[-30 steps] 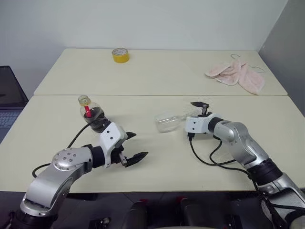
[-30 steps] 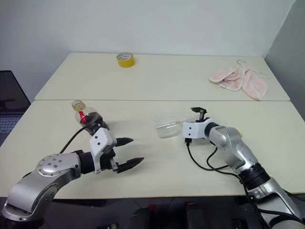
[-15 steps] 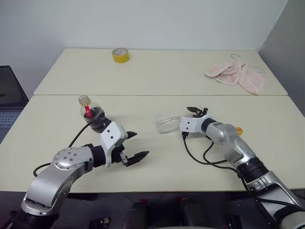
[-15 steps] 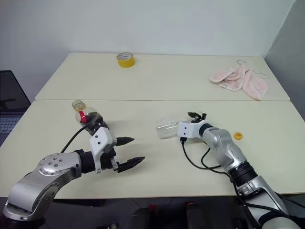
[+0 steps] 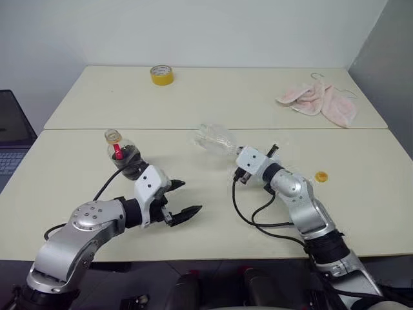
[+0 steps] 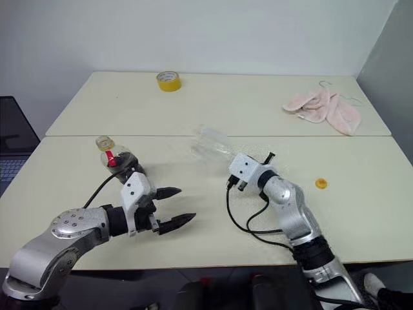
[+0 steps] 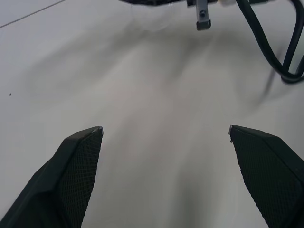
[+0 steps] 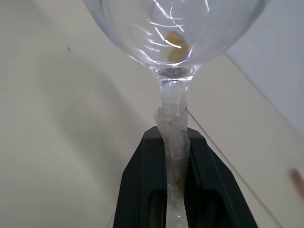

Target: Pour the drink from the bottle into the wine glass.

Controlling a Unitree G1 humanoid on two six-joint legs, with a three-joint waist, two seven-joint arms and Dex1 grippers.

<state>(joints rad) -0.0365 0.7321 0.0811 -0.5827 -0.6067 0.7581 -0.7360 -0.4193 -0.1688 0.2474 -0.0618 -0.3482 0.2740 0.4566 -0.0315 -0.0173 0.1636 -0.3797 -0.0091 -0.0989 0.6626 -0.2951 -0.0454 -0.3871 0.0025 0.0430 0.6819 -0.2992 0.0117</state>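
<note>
We see the right gripper (image 8: 175,156) squeezed tight on the thin stem of the wine glass (image 5: 216,139). In the right wrist view the two black fingers (image 8: 142,190) press on the stem from both sides. We think it holds the stem because that is the thin part the fingers can close around.

In the left eye view the wine glass is in the middle of the picture, a little above centre. It is lifted off the table (image 5: 361,194) and is not standing up. It leans a lot. Its long line runs from the gripper at lower right up to the bowl at upper left, so the open mouth points toward the upper left. We think the glass must be stood up straight before any pouring.

The bottle (image 5: 126,155) stands upright at the left of the picture, mouth up, with no cap on. The dark drink (image 5: 131,157) sits in it. A small yellow cap (image 5: 321,176) lies on the table at the right.

The left gripper (image 5: 182,199) is just below and right of the bottle, with its fingers wide apart and holding nothing. We think it waits there to take the bottle.
</note>
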